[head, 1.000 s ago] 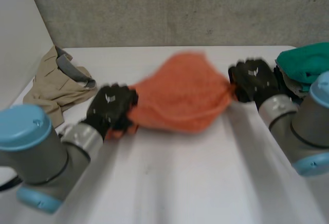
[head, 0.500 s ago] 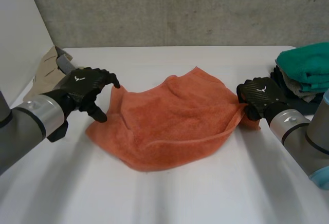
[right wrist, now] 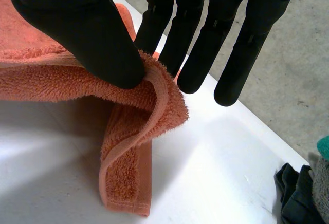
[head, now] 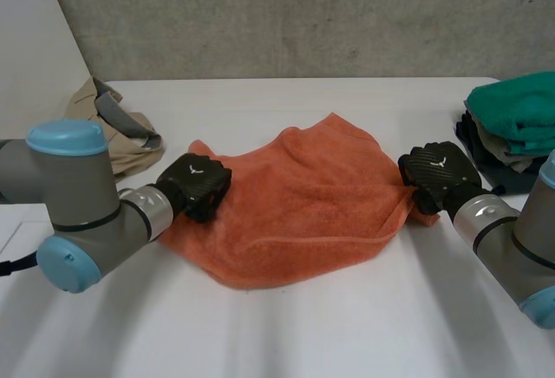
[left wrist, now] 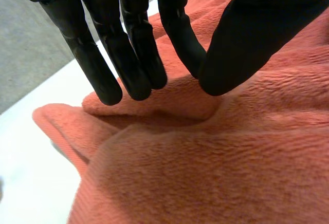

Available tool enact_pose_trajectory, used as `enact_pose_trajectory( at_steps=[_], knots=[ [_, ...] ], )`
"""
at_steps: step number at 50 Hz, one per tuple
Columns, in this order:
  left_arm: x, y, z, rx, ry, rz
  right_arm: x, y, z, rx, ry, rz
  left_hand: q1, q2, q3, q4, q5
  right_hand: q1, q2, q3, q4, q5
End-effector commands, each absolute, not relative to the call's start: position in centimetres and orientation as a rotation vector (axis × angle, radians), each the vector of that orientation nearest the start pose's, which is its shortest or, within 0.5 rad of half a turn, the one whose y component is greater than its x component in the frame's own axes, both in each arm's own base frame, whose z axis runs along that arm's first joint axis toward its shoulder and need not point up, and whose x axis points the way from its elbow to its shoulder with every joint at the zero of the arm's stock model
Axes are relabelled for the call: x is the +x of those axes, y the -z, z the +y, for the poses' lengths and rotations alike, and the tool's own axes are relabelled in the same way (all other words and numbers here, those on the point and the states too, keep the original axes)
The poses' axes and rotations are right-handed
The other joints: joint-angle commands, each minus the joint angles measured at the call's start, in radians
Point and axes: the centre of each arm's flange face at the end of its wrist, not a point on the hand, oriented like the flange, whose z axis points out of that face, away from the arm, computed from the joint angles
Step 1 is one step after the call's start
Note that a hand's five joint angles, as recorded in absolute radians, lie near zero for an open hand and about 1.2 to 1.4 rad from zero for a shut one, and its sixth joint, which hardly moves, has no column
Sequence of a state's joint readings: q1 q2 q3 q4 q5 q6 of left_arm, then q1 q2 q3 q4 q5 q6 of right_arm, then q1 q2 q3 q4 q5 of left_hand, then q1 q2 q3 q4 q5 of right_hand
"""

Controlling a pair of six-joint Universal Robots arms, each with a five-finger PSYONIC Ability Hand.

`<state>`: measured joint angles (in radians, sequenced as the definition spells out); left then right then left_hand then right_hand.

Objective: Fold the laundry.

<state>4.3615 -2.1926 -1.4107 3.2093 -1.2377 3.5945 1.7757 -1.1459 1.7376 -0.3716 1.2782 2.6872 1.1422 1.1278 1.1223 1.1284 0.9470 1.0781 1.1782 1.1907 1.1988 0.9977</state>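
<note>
An orange towel (head: 295, 205) lies rumpled and partly doubled over in the middle of the white table (head: 286, 326). My left hand (head: 195, 185) rests on its left edge. In the left wrist view its thumb (left wrist: 267, 29) and fingers (left wrist: 139, 54) touch a raised ridge of the towel (left wrist: 205, 172). My right hand (head: 438, 170) is at the towel's right corner. There its thumb (right wrist: 82, 23) presses the hemmed edge of the towel (right wrist: 128, 147) against straight fingers (right wrist: 195, 44), and the corner hangs folded below the grip.
A crumpled pair of beige trousers (head: 108, 131) lies at the back left. A stack of folded clothes topped by a green towel (head: 512, 109) stands at the right edge, close to my right hand; its dark bottom layers (right wrist: 298, 193) lie beyond the fingertips.
A second ago both hands held the towel up. It now lies on the table. My left hand let go with spread fingers, then came back to the left edge and closed. The right grip held.
</note>
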Motion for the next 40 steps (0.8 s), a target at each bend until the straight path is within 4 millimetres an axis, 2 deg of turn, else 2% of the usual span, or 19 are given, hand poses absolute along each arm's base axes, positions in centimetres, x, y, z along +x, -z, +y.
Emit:
enact_pose_trajectory(
  at_steps=[1, 2, 5, 6, 8, 9, 13, 24, 27, 28, 32, 34, 35, 36, 39, 40],
  knots=[
    [-27.1, -16.5, -30.7, 1.229, 1.937, 2.357, 22.1, -15.5, -31.0, -1.032, 1.950, 2.156, 0.254, 0.268, 0.274, 0.268, 0.275, 0.318, 0.218, 0.206, 0.197, 0.224],
    [-26.7, -17.6, -30.6, 1.200, 1.975, 2.337, 22.1, -15.6, -31.0, -1.032, 1.952, 2.155, 0.112, 0.126, 0.132, 0.126, 0.133, 0.318, 0.218, 0.206, 0.197, 0.224],
    [-26.4, -19.0, -30.2, 1.184, 2.037, 2.319, 22.1, -15.7, -31.1, -1.030, 1.952, 2.155, -0.680, -0.665, -0.660, -0.666, -0.659, 0.318, 0.218, 0.206, 0.197, 0.224],
    [-26.1, -19.8, -29.9, 1.177, 2.072, 2.316, 22.1, -15.7, -31.1, -1.031, 1.951, 2.154, -0.798, -0.784, -0.778, -0.785, -0.778, 0.318, 0.218, 0.206, 0.197, 0.224],
    [-25.8, -20.3, -29.6, 1.172, 2.091, 2.324, 22.2, -15.7, -31.0, -1.033, 1.948, 2.154, -0.654, -0.639, -0.634, -0.640, -0.633, 0.318, 0.218, 0.206, 0.197, 0.224],
    [-25.5, -20.4, -29.5, 1.172, 2.096, 2.335, 22.3, -15.7, -30.9, -1.034, 1.947, 2.155, -0.487, -0.473, -0.467, -0.473, -0.466, 0.318, 0.218, 0.206, 0.197, 0.224],
    [-24.9, -19.5, -29.1, 1.175, 2.039, 2.399, 22.6, -15.6, -30.6, -1.045, 1.937, 2.149, -0.301, -0.287, -0.281, -0.287, -0.280, 0.318, 0.218, 0.206, 0.197, 0.224],
    [-24.3, -14.6, -29.1, 1.282, 1.805, 2.460, 22.6, -15.4, -30.5, -1.050, 1.928, 2.155, -0.262, -0.248, -0.242, -0.249, -0.242, 0.318, 0.218, 0.206, 0.197, 0.224],
    [-24.4, -13.3, -29.3, 1.310, 1.766, 2.464, 22.5, -15.3, -30.6, -1.051, 1.928, 2.157, -0.312, -0.298, -0.292, -0.298, -0.291, 0.318, 0.218, 0.206, 0.197, 0.224],
    [-24.5, -12.8, -29.6, 1.315, 1.758, 2.462, 22.5, -15.2, -30.6, -1.049, 1.927, 2.161, -0.399, -0.385, -0.380, -0.386, -0.379, 0.318, 0.218, 0.206, 0.197, 0.224],
    [-24.6, -11.9, -30.5, 1.304, 1.746, 2.463, 22.4, -15.1, -30.7, -1.053, 1.926, 2.165, -0.400, -0.386, -0.381, -0.387, -0.380, 0.318, 0.218, 0.206, 0.197, 0.224],
    [-24.6, -11.8, -30.8, 1.296, 1.741, 2.462, 22.4, -15.1, -30.8, -1.055, 1.928, 2.168, -0.266, -0.252, -0.246, -0.252, -0.245, 0.318, 0.218, 0.206, 0.197, 0.224],
    [-24.6, -11.8, -31.0, 1.287, 1.744, 2.458, 22.3, -15.1, -30.9, -1.053, 1.932, 2.169, -0.120, -0.106, -0.100, -0.106, -0.099, 0.318, 0.218, 0.206, 0.197, 0.224],
    [-24.6, -12.0, -31.2, 1.274, 1.749, 2.446, 22.3, -15.2, -30.9, -1.052, 1.935, 2.171, 0.250, 0.265, 0.270, 0.264, 0.271, 0.318, 0.218, 0.206, 0.197, 0.224],
    [-24.4, -13.1, -31.4, 1.240, 1.768, 2.417, 22.0, -15.8, -31.4, -1.042, 1.960, 2.177, 0.254, 0.268, 0.274, 0.268, 0.275, 0.318, 0.218, 0.206, 0.197, 0.224],
    [-24.2, -14.3, -31.3, 1.206, 1.791, 2.390, 21.9, -16.0, -31.5, -1.041, 1.964, 2.184, 0.254, 0.268, 0.274, 0.268, 0.275, 0.318, 0.218, 0.206, 0.197, 0.224]
  ],
)
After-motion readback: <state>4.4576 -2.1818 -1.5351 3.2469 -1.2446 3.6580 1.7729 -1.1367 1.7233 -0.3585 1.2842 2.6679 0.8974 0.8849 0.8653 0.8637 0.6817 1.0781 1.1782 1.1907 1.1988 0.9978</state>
